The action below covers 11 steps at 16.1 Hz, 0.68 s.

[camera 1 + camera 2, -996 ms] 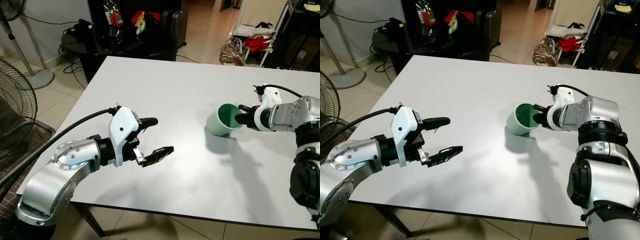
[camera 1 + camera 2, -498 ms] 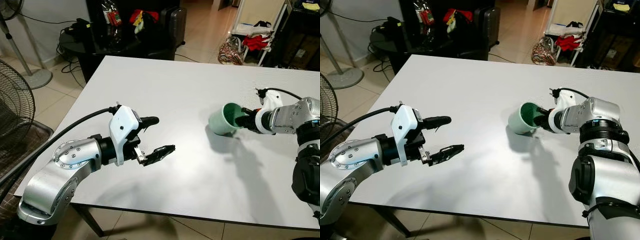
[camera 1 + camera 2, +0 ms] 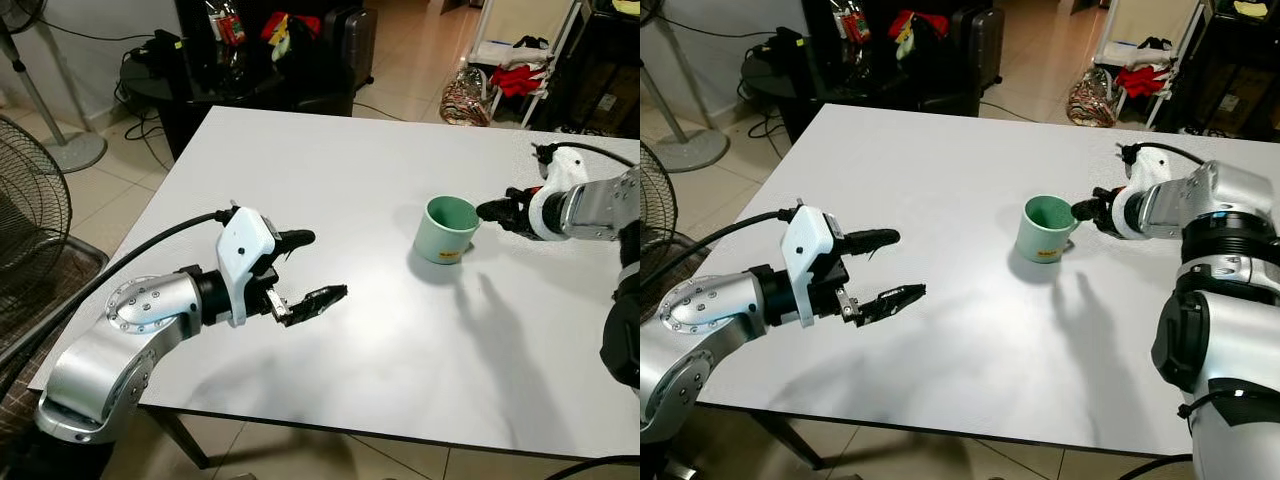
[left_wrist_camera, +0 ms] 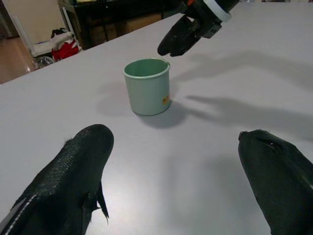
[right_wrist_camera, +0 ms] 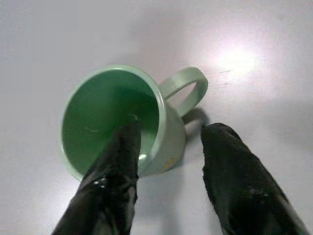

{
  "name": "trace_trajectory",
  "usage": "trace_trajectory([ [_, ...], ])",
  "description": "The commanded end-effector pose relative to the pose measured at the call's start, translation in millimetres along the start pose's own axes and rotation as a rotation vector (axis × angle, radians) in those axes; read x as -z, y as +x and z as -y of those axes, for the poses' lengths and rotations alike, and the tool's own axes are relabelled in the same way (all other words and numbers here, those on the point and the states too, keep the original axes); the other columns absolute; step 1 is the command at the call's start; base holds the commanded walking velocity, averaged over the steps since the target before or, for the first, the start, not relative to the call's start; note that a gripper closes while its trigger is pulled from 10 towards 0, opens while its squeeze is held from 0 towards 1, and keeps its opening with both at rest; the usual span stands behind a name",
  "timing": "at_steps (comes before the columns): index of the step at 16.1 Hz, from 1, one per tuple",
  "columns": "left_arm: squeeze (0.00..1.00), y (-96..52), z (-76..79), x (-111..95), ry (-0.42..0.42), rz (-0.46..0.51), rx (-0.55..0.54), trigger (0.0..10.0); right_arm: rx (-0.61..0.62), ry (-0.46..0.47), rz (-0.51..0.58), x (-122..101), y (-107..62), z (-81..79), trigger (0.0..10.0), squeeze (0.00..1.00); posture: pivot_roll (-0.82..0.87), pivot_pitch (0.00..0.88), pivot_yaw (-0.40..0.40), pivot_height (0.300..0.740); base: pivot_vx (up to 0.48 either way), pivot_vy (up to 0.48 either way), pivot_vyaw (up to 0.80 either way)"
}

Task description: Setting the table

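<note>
A pale green mug stands upright on the white table, right of the middle, with its handle turned toward my right arm. My right gripper hovers just beside and slightly above the mug's rim, open. In the right wrist view its fingers are spread apart above the mug, one over the opening and one outside the wall. My left gripper is open above the table's near left part, holding nothing. The left wrist view looks along it toward the mug.
A standing fan is off the table's left side. Behind the far edge is a black cabinet with bottles and clutter. A rack with red clothes stands at the back right. Bare tabletop spreads between the two arms.
The mug was tilted in my right gripper; now it stands upright on the table. The right gripper has let go and drawn back a little to the right. The left arm stayed still.
</note>
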<state>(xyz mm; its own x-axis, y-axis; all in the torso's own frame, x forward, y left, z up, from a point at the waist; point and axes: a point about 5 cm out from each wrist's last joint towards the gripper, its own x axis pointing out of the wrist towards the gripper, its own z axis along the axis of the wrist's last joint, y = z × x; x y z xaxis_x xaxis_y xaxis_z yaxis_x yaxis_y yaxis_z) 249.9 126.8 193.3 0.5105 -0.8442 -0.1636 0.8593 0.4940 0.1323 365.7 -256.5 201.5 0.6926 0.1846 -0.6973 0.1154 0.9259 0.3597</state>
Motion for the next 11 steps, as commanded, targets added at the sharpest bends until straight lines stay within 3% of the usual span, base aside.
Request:
trace_trajectory([
  [1,0.00,-1.9,-3.9,-2.5,0.011,0.005,-0.010,10.0,-0.025,-0.018,0.038,-12.7,-11.8,-5.5,10.0,0.97,-0.15,0.000,-0.001,0.740,0.000,0.000,0.00],
  [4,0.00,-7.1,-9.6,-1.1,-0.023,-0.014,-0.110,10.0,-0.095,-0.071,0.079,-20.4,-34.4,-15.4,10.0,0.96,-0.14,0.000,0.002,0.740,0.000,0.000,0.00],
  [5,0.00,-12.6,-14.6,-0.3,-0.047,-0.021,-0.209,10.0,-0.193,-0.154,0.234,-22.6,-50.0,-31.6,10.0,0.94,-0.14,0.000,0.012,0.740,0.000,0.000,0.00],
  [6,0.00,-16.6,-15.9,1.2,-0.086,-0.035,-0.272,10.0,-0.254,-0.259,0.451,-20.8,-64.7,-46.7,10.0,0.80,-0.14,0.000,0.018,0.740,0.000,0.000,0.00],
  [7,0.00,-19.9,-15.0,1.5,-0.092,-0.055,-0.310,10.0,-0.245,-0.344,0.527,-9.0,-71.0,-56.1,10.0,0.09,-0.14,0.000,0.034,0.740,0.000,0.000,0.00],
  [8,0.00,-22.7,-13.3,-0.7,-0.053,-0.055,-0.365,10.0,-0.272,-0.384,0.553,9.4,-75.3,-65.5,10.0,0.16,-0.14,0.000,0.046,0.740,0.000,0.000,0.00],
  [9,0.00,-25.6,-14.2,-2.2,-0.011,-0.046,-0.447,10.0,-0.298,-0.428,0.579,25.1,-78.8,-73.4,10.0,0.63,-0.14,0.000,0.061,0.740,0.000,0.000,0.00],
  [10,0.00,-27.3,-13.2,-3.3,-0.034,-0.010,-0.519,10.0,-0.333,-0.436,0.593,43.1,-79.5,-81.7,10.0,1.00,-0.15,0.000,0.067,0.740,0.000,0.000,0.00],
  [11,0.01,-28.1,-11.6,-2.0,-0.089,0.023,-0.579,10.0,-0.343,-0.445,0.617,58.2,-76.5,-87.0,10.0,1.00,-0.14,0.002,0.070,0.740,0.000,0.000,0.00],
])
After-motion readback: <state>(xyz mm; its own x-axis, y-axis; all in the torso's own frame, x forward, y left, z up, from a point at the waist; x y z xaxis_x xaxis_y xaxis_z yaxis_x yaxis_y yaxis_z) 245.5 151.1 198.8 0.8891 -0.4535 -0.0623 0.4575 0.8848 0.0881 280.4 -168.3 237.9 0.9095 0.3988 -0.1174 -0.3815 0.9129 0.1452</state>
